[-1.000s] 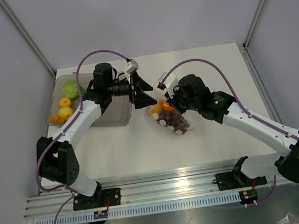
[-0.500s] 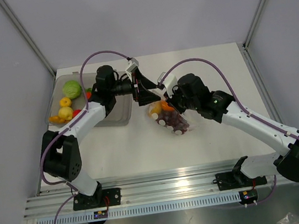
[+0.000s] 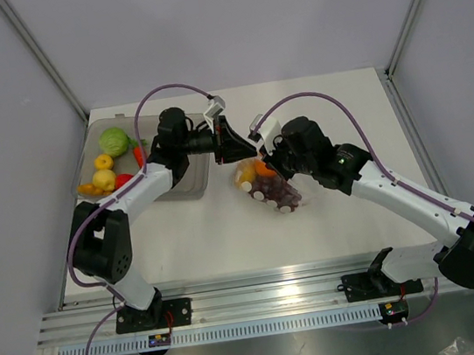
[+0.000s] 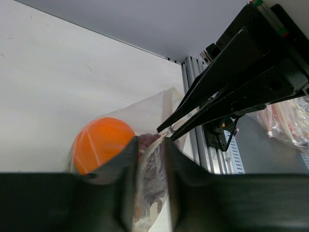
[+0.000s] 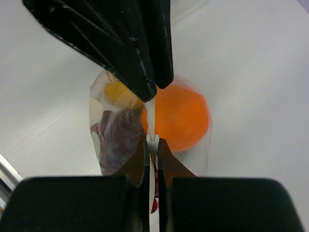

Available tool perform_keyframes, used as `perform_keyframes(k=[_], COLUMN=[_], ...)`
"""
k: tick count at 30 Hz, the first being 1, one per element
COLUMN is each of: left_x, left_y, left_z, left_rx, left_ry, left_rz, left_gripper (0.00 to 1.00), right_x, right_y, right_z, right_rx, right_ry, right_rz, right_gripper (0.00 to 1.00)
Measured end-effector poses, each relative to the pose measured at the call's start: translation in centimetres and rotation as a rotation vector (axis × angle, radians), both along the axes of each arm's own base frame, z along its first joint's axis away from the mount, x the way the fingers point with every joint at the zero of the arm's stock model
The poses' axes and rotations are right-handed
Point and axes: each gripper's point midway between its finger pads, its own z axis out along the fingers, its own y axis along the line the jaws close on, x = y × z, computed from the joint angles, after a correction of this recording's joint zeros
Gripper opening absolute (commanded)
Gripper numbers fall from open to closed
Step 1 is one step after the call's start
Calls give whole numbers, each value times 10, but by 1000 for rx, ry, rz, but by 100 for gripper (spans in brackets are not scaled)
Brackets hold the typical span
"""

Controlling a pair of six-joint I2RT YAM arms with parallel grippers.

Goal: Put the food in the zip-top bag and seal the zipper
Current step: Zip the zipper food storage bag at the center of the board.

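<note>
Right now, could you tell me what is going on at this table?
Both arms are at the zip-top bag mid-table. The right claw is shut on the zipper, and the left claw pinches the bag's mouth edge opposite it. An orange, grapes and a yellow piece are inside; more food lies in the grey tray.

Table: a white, flat table top (image 3: 228,240) with a few faint marks.
Walls: plain pale grey walls (image 3: 224,20) at the back and on both sides.
Posts: thin silver posts (image 3: 42,56) slant up at the back corners.
Rail: a silver grooved rail (image 3: 263,302) runs along the near edge.
Light: soft and even, with weak shadows.
</note>
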Motion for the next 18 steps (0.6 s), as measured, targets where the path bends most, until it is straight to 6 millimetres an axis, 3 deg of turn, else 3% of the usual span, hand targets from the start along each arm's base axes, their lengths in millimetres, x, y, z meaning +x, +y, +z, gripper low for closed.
perform_keyframes(k=[2, 12, 18], left_x=[-1, -6, -14], left_y=[-1, 5, 13], left_z=[0, -10, -6], left_rx=[-3, 4, 15], left_ry=[6, 12, -33], left_rz=[-9, 43, 129], left_gripper=[0, 0, 0], right_x=[0, -1, -1], right_y=[1, 1, 4], right_z=[0, 0, 2], right_rx=[3, 11, 30], right_ry=[3, 10, 11], right_rz=[1, -5, -1], right_gripper=[0, 0, 0])
